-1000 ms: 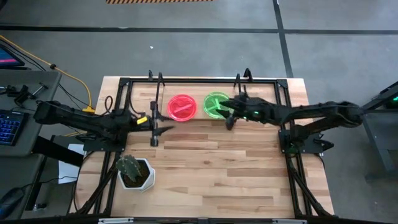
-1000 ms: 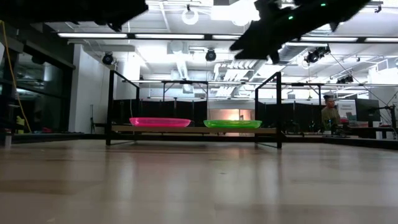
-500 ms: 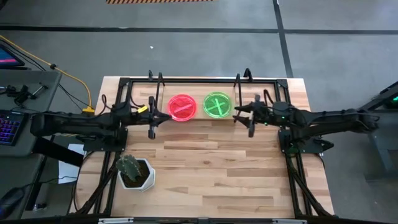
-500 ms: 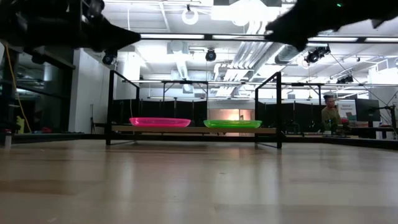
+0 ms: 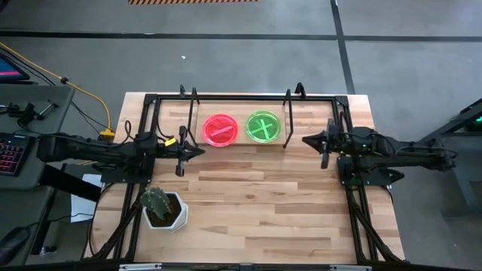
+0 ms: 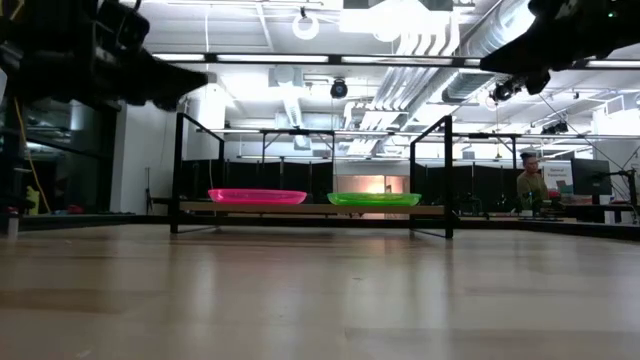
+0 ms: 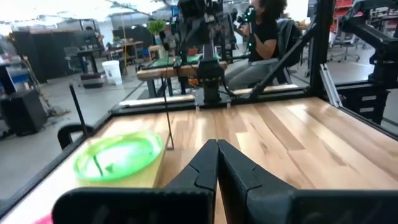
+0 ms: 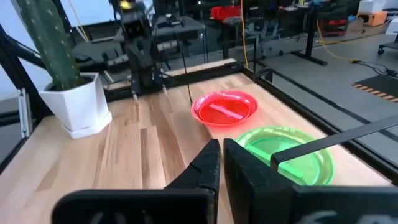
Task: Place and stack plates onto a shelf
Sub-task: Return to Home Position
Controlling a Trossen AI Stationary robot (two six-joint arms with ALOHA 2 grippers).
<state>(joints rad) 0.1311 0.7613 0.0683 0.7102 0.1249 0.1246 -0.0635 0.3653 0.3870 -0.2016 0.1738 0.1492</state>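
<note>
A pink-red plate point(image 5: 220, 130) and a neon green plate point(image 5: 263, 126) lie flat, side by side, on the shelf point(image 5: 241, 114), a low wooden board between thin black rods at the table's far middle. In the low view the pink plate point(image 6: 257, 196) and the green plate point(image 6: 374, 199) rest on the board point(image 6: 315, 209). My left gripper point(image 5: 197, 150) hovers shut just left of the shelf, pointing level toward the right. My right gripper point(image 5: 305, 140) hovers shut just right of the shelf, pointing left. Nothing is between either pair of fingers point(image 7: 217, 144) point(image 8: 221, 144).
A white pot with a cactus point(image 5: 162, 209) stands near the table's left front. A black frame point(image 5: 241, 98) runs around the tabletop. Bare wood fills the table's near half. A person point(image 6: 528, 180) sits in the room behind.
My right gripper has drawn back from above the green plate toward the table's right edge and has shut. My left gripper has sunk and pulled back a little toward the left edge. Both plates have stayed where they were on the shelf.
</note>
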